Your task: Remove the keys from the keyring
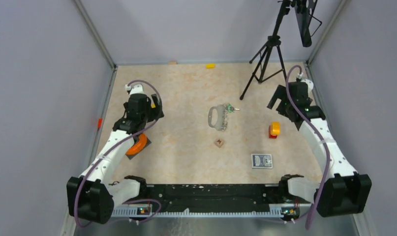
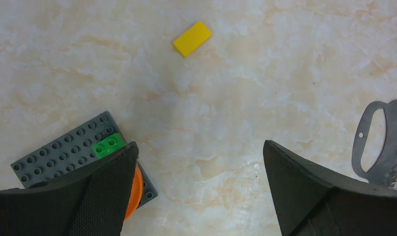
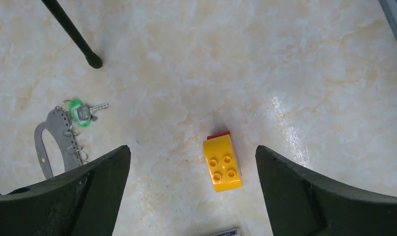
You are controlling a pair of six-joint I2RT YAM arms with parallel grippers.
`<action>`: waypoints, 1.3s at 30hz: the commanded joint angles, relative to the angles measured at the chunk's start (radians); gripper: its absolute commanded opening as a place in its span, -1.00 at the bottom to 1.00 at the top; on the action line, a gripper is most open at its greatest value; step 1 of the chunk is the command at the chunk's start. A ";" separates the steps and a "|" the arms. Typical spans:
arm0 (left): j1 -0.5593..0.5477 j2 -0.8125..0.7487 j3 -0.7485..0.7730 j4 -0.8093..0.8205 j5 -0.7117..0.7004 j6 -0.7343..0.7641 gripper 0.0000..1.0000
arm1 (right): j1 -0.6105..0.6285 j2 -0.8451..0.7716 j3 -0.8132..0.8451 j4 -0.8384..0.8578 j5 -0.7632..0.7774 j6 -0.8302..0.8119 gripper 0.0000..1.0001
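1. Top view: the keyring (image 1: 217, 118) lies flat on the desk (image 1: 181, 142), roughly midway between both sets of jaws, neither clearly nearer. Its long axis runs away from the bases. The keys (image 1: 229, 108) are at its far end, on the right-arm side.
2. Left wrist: your left jaws are spread wide and empty. The keyring (image 2: 379, 142) sits outside the right finger (image 2: 309, 191), partly cut off.
3. Right wrist: your right jaws are wide apart and empty. The keyring (image 3: 49, 140) sits outside the left finger (image 3: 73, 196). The keys (image 3: 84, 112) are at its far end, the green one's shaft pointing toward the gap.

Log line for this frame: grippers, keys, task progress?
left gripper: open, empty | right gripper: open, empty | keys: on keyring, untouched | progress: none removed
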 commanded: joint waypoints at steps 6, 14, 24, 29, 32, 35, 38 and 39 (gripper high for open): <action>0.000 -0.041 0.032 0.007 -0.041 0.010 0.96 | -0.003 0.117 0.113 -0.112 -0.029 0.019 0.98; 0.002 -0.042 0.081 -0.062 -0.031 0.041 0.96 | -0.003 0.122 0.110 -0.110 -0.104 -0.045 0.95; 0.002 -0.087 0.051 -0.130 0.022 0.130 0.96 | 0.228 0.181 0.167 0.058 -0.259 -0.067 0.91; 0.002 -0.113 0.014 -0.136 -0.002 0.153 0.97 | 0.349 0.313 0.171 0.176 -0.233 0.004 0.41; 0.002 -0.131 0.002 -0.139 0.002 0.156 0.97 | 0.349 0.398 0.176 0.240 -0.242 0.018 0.28; 0.002 -0.140 -0.003 -0.126 0.023 0.164 0.96 | 0.349 0.503 0.218 0.251 -0.257 -0.004 0.13; 0.002 -0.138 -0.003 -0.124 0.020 0.166 0.97 | 0.349 0.589 0.233 0.291 -0.343 -0.034 0.12; 0.002 -0.136 -0.003 -0.123 0.021 0.166 0.96 | 0.349 0.609 0.230 0.315 -0.374 -0.034 0.12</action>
